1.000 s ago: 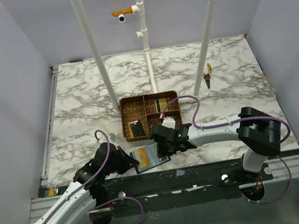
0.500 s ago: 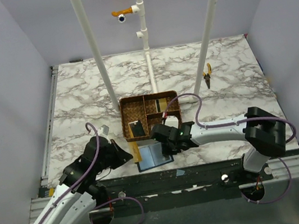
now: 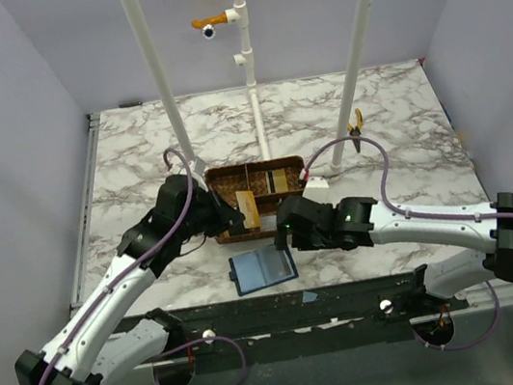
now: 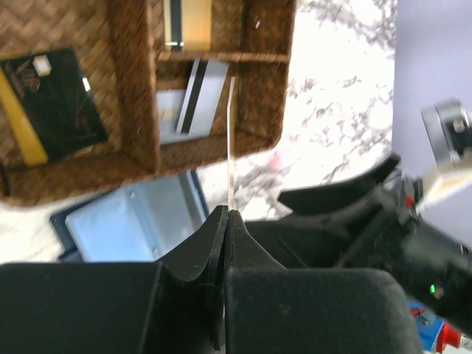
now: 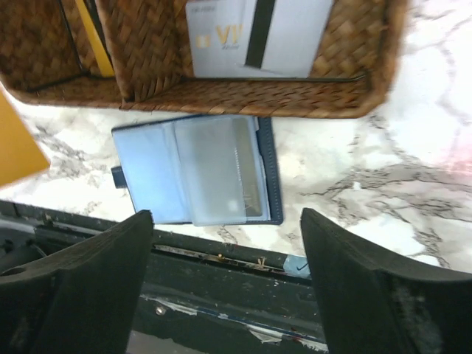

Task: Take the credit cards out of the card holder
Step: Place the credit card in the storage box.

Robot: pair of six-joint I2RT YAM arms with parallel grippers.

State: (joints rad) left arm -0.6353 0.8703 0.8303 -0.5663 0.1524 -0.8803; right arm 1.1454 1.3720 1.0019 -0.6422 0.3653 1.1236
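The navy card holder [image 3: 263, 270] lies open on the marble near the front edge, its pale pockets up [image 5: 199, 169]. My left gripper [image 3: 237, 217] is shut on a gold credit card [image 3: 248, 210], held over the wicker tray and seen edge-on in the left wrist view [image 4: 231, 140]. The left gripper [image 4: 226, 215] shows its jaws pressed together on that card. My right gripper [image 3: 283, 233] hovers open just above the holder's far right side, touching nothing [image 5: 225, 216]. A grey card still sits in the holder's right pocket [image 5: 247, 173].
The brown wicker tray [image 3: 227, 231] stands just behind the holder. It holds a black card [image 4: 51, 107], a gold one [image 4: 188, 22] and a white striped one [image 5: 258, 37]. Pliers [image 3: 355, 131] lie far right. White poles [image 3: 161, 81] rise behind the tray.
My left gripper has carried the gold card from the holder up and back over the tray. My right gripper has opened, let go of the holder and lifted off it.
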